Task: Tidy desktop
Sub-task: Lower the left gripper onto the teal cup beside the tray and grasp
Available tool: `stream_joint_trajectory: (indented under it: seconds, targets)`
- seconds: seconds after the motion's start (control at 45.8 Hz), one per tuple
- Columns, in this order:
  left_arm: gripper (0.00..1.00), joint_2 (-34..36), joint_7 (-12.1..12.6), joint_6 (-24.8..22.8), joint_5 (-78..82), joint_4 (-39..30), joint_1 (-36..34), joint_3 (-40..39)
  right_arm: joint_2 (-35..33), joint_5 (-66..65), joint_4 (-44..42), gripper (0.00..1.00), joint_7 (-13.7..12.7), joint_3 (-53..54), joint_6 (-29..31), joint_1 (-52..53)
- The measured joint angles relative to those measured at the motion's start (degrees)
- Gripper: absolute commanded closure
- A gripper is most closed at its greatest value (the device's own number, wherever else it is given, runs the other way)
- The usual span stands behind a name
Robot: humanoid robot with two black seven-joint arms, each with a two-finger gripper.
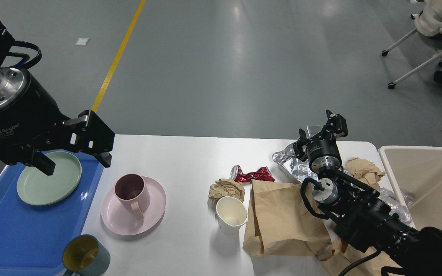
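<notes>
Across the frame's near half lies the white desktop (190, 153), a blue tray (10, 226) at its left, a beige bin (428, 172) at its right. My left gripper (77, 159) hangs released above the tray's green plate (48, 184). My right gripper (320, 132) hovers released over crumpled foil (288, 163), grasping nothing.

We appear to be in a lab or industrial test hall: a wide, glossy grey floor (244, 57) carries a painted yellow line (118, 55), wheeled office chairs (432, 42) stand at the far right, and our white desk (190, 153) stands with other furniture close by at its left.
</notes>
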Motion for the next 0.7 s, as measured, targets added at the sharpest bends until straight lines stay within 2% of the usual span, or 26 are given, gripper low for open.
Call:
stream_joint_trajectory:
  seconds: [0.109, 0.196, 0.327, 0.502, 0.589, 0.699]
  targets:
    - [0.13, 1.76, 1.99, 1.54, 1.34, 0.02, 2.74, 0.03, 0.00, 0.00, 0.00, 0.00, 0.00, 0.00, 0.00, 0.00]
    - [0.14, 4.11, 3.65, 5.14, 2.73, 0.05, 7.27, -0.02, 0.00, 0.00, 0.00, 0.00, 0.00, 0.00, 0.00, 0.00]
    - [0.14, 9.96, 4.70, 14.85, 6.57, 0.33, 18.08, -0.90, 0.00, 0.00, 0.00, 0.00, 0.00, 0.00, 0.01, 0.00]
    - [0.15, 18.65, 4.75, 30.73, 17.29, 1.15, 35.85, -5.35, 0.00, 0.00, 0.00, 0.00, 0.00, 0.00, 0.03, 0.00]
    - [0.15, 21.98, 4.75, 35.15, 22.67, 2.57, 43.00, -7.61, 0.00, 0.00, 0.00, 0.00, 0.01, 0.00, 0.03, 0.00]
    - [0.15, 24.61, 4.75, 37.20, 26.52, 5.68, 49.93, -10.80, 0.00, 0.00, 0.00, 0.00, 0.02, 0.00, 0.03, 0.00]
